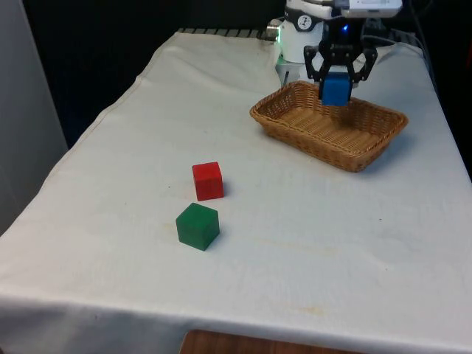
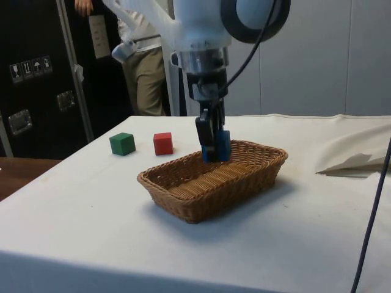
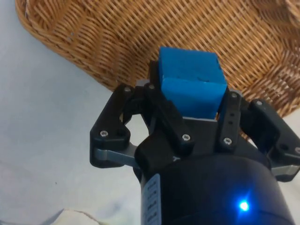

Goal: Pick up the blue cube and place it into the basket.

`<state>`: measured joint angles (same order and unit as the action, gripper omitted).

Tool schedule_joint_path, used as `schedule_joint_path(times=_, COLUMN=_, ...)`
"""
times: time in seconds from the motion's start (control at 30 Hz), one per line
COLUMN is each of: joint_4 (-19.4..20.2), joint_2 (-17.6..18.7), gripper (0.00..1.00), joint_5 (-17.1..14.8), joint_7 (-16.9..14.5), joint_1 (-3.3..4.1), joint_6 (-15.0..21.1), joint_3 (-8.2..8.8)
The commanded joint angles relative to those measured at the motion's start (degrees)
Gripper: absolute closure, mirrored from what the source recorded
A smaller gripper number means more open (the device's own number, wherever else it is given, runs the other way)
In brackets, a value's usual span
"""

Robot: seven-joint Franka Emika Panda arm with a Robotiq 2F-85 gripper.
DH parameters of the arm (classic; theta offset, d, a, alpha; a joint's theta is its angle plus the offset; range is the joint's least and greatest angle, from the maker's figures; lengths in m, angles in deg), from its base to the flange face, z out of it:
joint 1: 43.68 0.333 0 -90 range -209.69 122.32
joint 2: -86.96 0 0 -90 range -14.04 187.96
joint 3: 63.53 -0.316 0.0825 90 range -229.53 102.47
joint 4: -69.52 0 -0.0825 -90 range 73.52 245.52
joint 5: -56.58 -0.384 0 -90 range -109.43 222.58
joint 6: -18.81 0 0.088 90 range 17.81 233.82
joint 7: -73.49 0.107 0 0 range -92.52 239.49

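**Blue cube held over the basket, release pending**

The gripper [image 1: 338, 82] was clamped on the blue cube [image 1: 335, 89], which hung above the middle of the wicker basket [image 1: 369, 144] — clear of the weave, not yet resting on it. In the side view the cube [image 2: 218, 146] sat at about rim height, over the basket's [image 2: 183, 204] interior near its middle.

To finish the step well, my judgement was that the arm should lower straight down until the cube was just above the floor before the fingers parted; dropped from where it hung, it might bounce or tip out over the rim.

The arm stood nearly upright over the basket, wrist pointing straight down, fingers closing on the cube's opposite faces — the wrist view showed the cube [image 3: 190, 84] seated squarely between them.

The red cube [image 1: 208, 181] and green cube [image 1: 198, 226] lay well apart from the basket, just beside each other on the white cloth [image 1: 110, 184].
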<state>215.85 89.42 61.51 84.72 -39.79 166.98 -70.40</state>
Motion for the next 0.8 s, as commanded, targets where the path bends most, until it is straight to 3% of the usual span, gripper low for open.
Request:
schedule_joint_path(times=0.0, joint_4=0.1, joint_2=0.4, gripper=1.0, joint_5=0.0, joint_7=0.0, joint_1=0.0, joint_6=0.6, joint_3=0.0)
schedule_joint_path(times=0.13, joint_4=0.7, joint_2=1.4, gripper=1.0, joint_5=0.8, joint_7=0.7, joint_1=0.0, joint_6=3.0, joint_3=0.17)
schedule_joint_path(times=0.27, joint_4=0.5, joint_2=1.9, gripper=1.0, joint_5=0.0, joint_7=0.0, joint_1=-0.06, joint_6=2.7, joint_3=0.06)
schedule_joint_path(times=0.53, joint_4=0.7, joint_2=6.2, gripper=1.0, joint_5=1.1, joint_7=0.8, joint_1=0.0, joint_6=7.7, joint_3=0.57)
schedule_joint_path(times=0.6, joint_4=0.7, joint_2=6.6, gripper=1.0, joint_5=0.0, joint_7=0.0, joint_1=-0.17, joint_6=7.7, joint_3=0.17)
schedule_joint_path(times=0.77, joint_4=0.3, joint_2=9.7, gripper=1.0, joint_5=1.1, joint_7=0.9, joint_1=0.11, joint_6=10.9, joint_3=1.09)
